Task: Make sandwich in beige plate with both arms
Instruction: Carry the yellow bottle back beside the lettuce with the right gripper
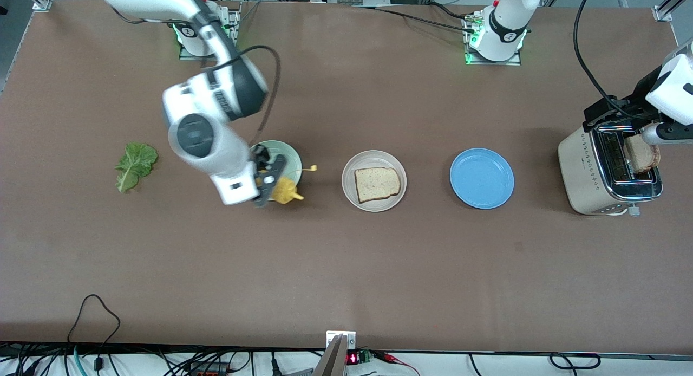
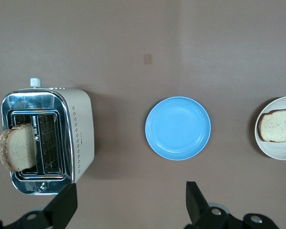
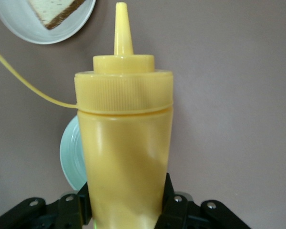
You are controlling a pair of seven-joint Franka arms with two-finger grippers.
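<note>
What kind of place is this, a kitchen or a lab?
Likely a robotics lab staged as a kitchen: two bolted-down arms, a brown table edged with cables, and a toaster, plates and yellow squeeze bottle as props.

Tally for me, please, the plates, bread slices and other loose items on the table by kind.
Plates: 3 (mint-green plate, beige plate, blue plate)
Bread slices: 2 (slice on the beige plate, slice in the toaster)
Lettuce leaf: 1
Yellow squeeze bottle: 1
Toaster: 1
Total: 8

White jointed arms (image 1: 208,132) with dark grey bands, looping black cables, black end effector (image 3: 126,210) fingers
</note>
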